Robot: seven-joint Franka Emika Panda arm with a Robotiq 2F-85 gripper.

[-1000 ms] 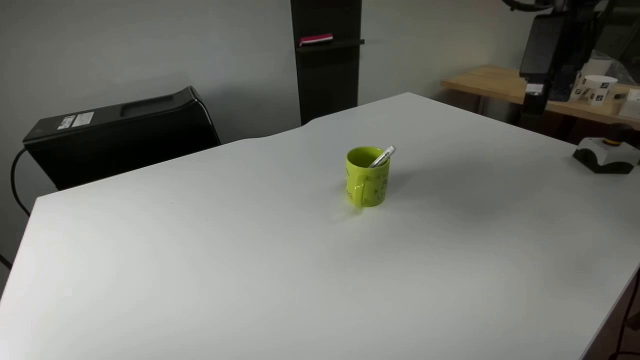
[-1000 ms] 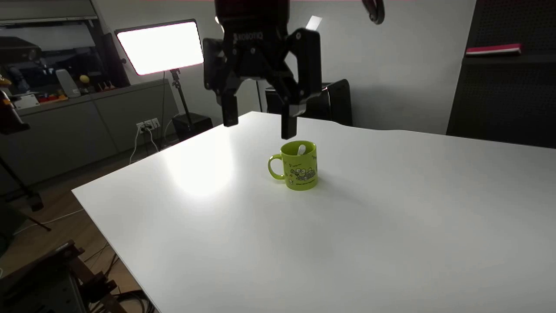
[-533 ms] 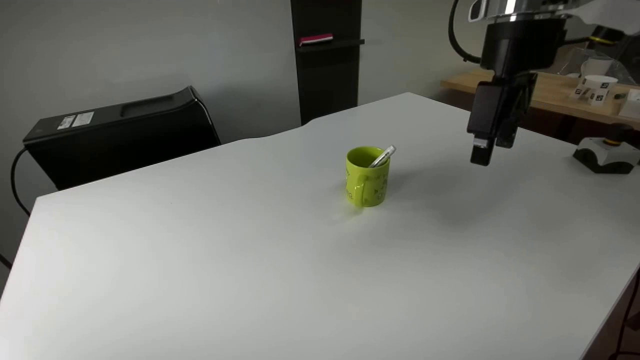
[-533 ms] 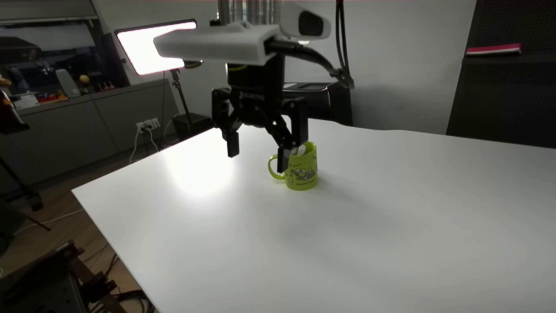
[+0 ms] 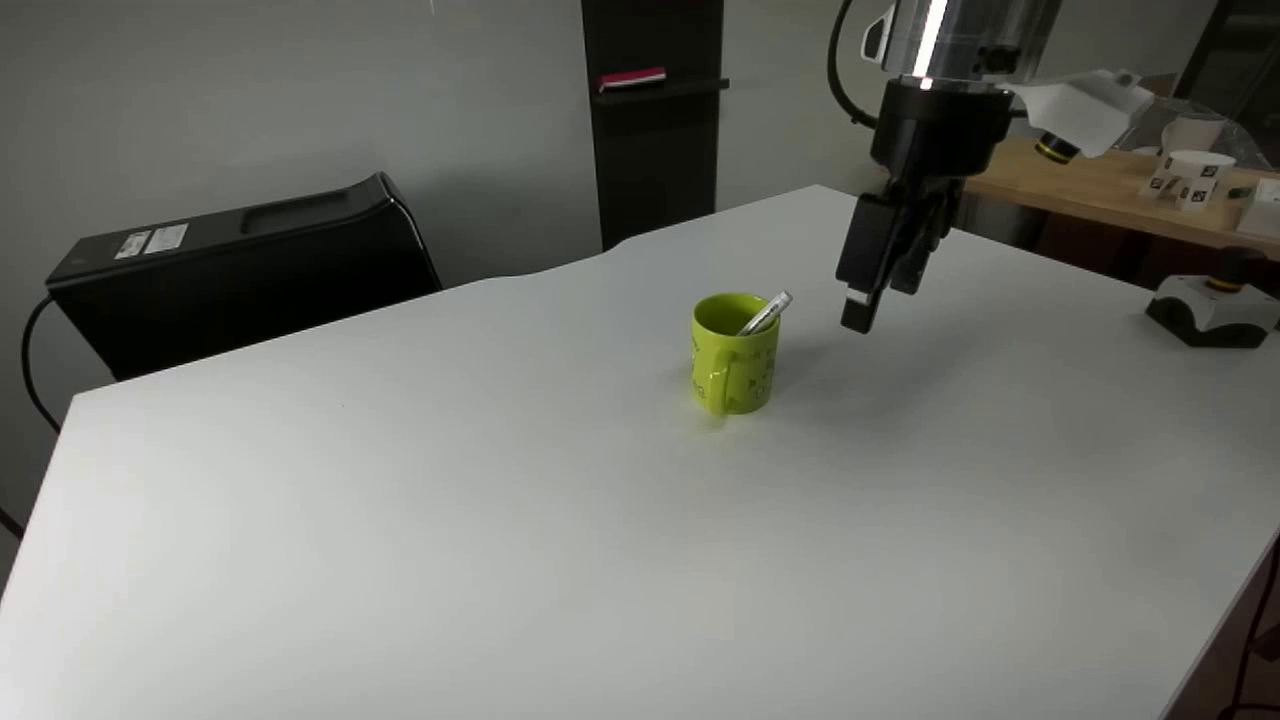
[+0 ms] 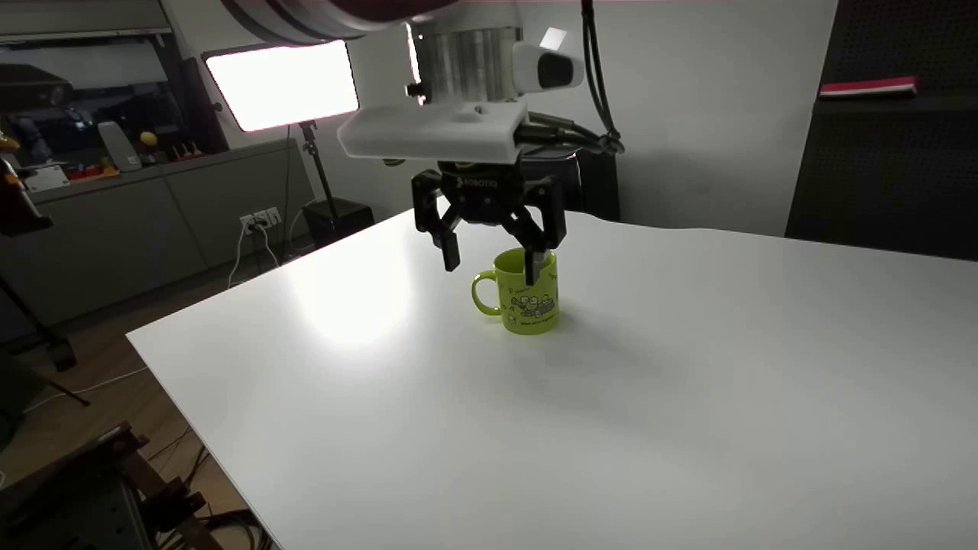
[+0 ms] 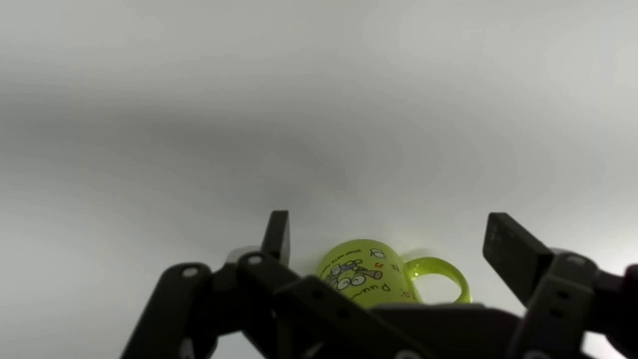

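A lime-green mug (image 5: 735,372) with printed cartoons stands upright on the white table (image 5: 420,520). A white marker-like stick (image 5: 766,313) leans in it, its end above the rim. My gripper (image 6: 491,272) is in the air, its two black fingers wide apart with nothing between them. In an exterior view one fingertip overlaps the mug and hides the stick. Another exterior view has the gripper (image 5: 882,300) to the mug's right, with a gap. In the wrist view the mug (image 7: 369,279) and its handle (image 7: 441,267) appear low between the fingers, partly hidden by the gripper body.
A black case (image 5: 250,265) stands beyond the table edge by the wall. At the right edge sits a white box with a dark knob (image 5: 1215,305). A bright lamp panel (image 6: 283,84) stands on a tripod behind. Cups (image 5: 1190,178) are on a wooden side table.
My gripper has come down from above and moved toward the mug, leftward in an exterior view. Its fingers stayed wide apart. Mug and stick have not moved.
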